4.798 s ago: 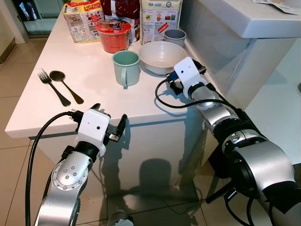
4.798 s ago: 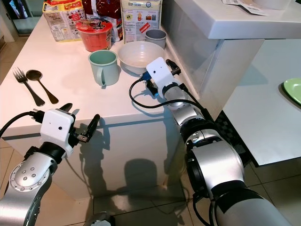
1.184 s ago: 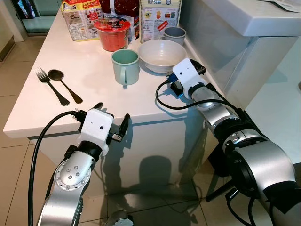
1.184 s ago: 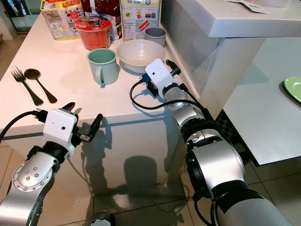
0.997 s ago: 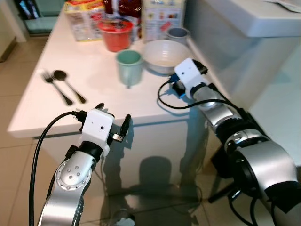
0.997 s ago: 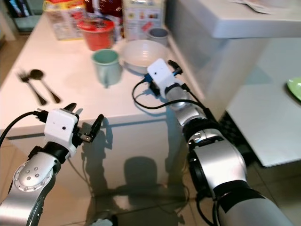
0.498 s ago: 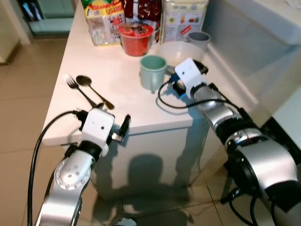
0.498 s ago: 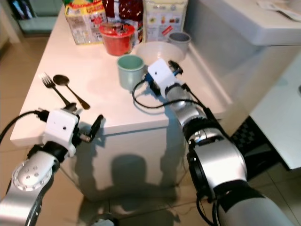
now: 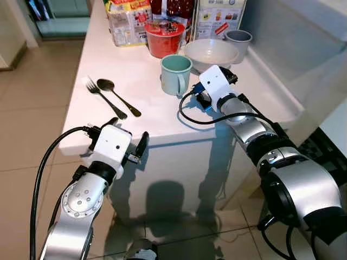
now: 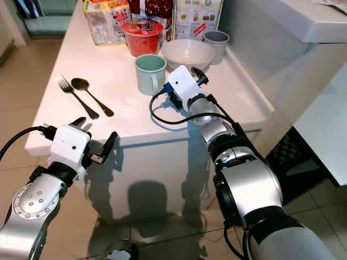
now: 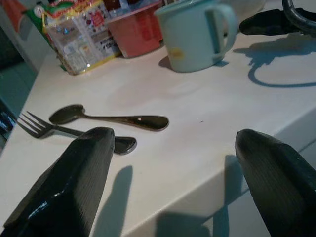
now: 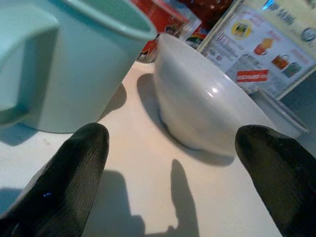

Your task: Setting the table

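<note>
Nearest, at about 7 o'clock in the head view, the left gripper (image 9: 128,142) hovers just off the near edge of the white tabletop (image 9: 152,114), its jaws wide apart and holding nothing; from its wrist camera the cutlery lies mostly beyond the left black finger. Compared with 4.8 s ago it keeps the same pose; the whole scene has slid toward 3 o'clock and more floor shows on the left, so the camera has moved, not the things.

Past the edge, at about 10 o'clock, the fork (image 9: 105,99) and spoon (image 9: 120,97) lie side by side, near each other, as before. Toward 1 o'clock the right gripper (image 12: 168,163) rests low over the tabletop, jaws apart and empty, pointing between the teal mug (image 9: 176,74) and the white bowl (image 9: 211,52), as it did earlier.

Farther, a grey cup (image 9: 237,40) stands just beside the bowl, a red noodle tub (image 9: 165,38) behind the mug, and food packets (image 9: 128,20) along the far end at 12 o'clock.
</note>
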You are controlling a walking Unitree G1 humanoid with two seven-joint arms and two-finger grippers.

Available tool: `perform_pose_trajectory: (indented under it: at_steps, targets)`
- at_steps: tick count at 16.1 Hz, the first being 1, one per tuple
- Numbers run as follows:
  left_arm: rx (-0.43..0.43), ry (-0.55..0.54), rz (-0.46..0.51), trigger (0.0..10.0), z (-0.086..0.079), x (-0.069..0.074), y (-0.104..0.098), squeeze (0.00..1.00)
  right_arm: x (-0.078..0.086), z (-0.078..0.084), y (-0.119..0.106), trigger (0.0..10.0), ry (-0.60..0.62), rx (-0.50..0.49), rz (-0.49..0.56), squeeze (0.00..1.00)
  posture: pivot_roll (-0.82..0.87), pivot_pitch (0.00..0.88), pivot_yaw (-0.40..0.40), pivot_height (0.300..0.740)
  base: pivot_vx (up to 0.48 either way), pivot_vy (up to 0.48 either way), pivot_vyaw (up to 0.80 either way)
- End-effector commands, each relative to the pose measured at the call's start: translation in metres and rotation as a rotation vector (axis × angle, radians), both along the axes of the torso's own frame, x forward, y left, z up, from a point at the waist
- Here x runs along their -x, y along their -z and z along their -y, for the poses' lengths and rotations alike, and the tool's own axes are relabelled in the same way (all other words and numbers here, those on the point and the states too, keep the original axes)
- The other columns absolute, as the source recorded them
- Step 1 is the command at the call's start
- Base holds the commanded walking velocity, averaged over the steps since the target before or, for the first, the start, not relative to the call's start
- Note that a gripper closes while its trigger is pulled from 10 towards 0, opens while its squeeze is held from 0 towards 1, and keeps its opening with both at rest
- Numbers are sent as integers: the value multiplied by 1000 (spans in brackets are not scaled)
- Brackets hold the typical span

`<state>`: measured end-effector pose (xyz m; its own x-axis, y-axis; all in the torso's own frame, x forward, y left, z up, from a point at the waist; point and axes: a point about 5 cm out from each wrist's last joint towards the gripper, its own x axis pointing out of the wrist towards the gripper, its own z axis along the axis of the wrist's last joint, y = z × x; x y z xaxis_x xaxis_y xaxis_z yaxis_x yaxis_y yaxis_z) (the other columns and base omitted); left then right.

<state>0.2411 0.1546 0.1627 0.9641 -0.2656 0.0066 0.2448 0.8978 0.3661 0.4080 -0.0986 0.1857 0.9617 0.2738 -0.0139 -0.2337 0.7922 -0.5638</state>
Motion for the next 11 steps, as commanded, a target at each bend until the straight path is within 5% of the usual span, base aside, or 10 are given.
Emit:
perform_pose_trajectory:
  at_steps: [1,7,11]
  targets:
    - [-5,13,2,10000,2,0,-1,0,0,5,1,10000,16,0,-9,0,342,69,-18,740,285,-382,0]
    - [-11,14,9,10000,2,-2,-1,0,0,3,1,10000,8,2,-6,0,345,54,-18,740,313,-359,0]
    - [11,0,11,10000,1,-2,-2,0,0,3,1,10000,2,7,-6,0,346,47,-23,740,0,0,0]
